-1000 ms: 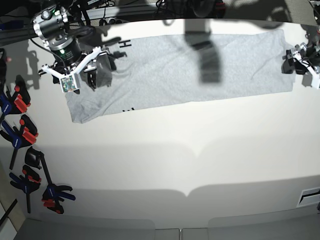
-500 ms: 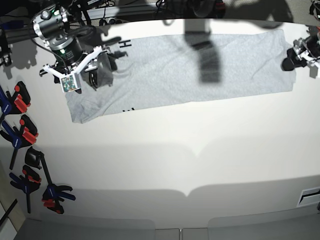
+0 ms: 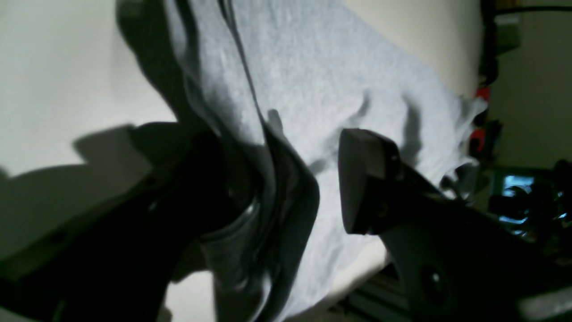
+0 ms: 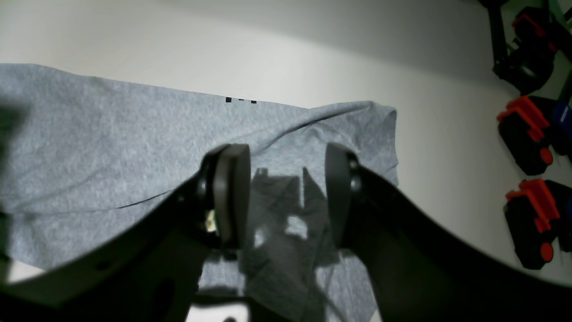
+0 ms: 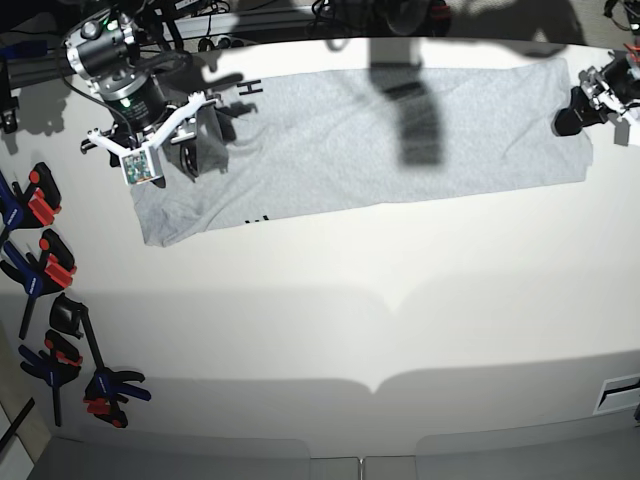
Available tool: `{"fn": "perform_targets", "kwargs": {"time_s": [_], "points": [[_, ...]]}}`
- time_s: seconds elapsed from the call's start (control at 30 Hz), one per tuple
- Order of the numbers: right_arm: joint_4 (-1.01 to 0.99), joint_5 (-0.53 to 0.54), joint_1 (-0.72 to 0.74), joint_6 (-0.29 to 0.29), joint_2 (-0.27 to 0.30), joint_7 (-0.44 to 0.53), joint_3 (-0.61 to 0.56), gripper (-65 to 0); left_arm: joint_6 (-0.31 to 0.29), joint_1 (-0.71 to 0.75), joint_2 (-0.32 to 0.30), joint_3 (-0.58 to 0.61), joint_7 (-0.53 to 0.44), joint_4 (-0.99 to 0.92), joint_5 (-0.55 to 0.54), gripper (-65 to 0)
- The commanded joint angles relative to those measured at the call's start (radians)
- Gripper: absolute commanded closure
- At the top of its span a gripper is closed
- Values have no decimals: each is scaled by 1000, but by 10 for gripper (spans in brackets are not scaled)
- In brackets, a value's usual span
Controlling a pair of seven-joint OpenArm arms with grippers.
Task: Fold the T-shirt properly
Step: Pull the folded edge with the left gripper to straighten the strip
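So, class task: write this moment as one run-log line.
T-shirt: flat strip on table | left gripper: open, straddling shirt's edge | right gripper: open over other end

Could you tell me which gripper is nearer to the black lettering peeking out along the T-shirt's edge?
Right. The right gripper hovers beside the lettering; the left gripper is at the T-shirt's opposite end.

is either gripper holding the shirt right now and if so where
No. The left gripper straddles a raised edge fold of the T-shirt, jaws open; the right gripper is open above it.

Base view overhead, wrist views close, all sharing the T-shirt (image 5: 350,140)
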Motion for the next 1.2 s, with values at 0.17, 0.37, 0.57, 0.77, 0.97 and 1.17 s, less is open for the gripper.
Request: {"fn": "perform_targets", "kwargs": {"time_s": [0.17,0.37,0.57,0.77,0.97,1.17], "points": [[18,11,3,6,8,27,5,-258,7,4,11,-3,-34,4,23,-346],[18,11,3,6,8,27,5,-258,7,1,-4,-4,-70,5,23,0],[18,11,2,6,8,26,5,-258,7,-5,-36,-51,-185,5,34,0],[18,11,3,6,8,27,5,-258,7,-38,-36,-200,-66,31,23,0],[18,11,2,6,8,26,5,-258,7,-29,-29,-221,40,226,52,0],[18,11,2,6,8,23,5,-258,68,-29,-5,-219,-163,480,412,0]]}}
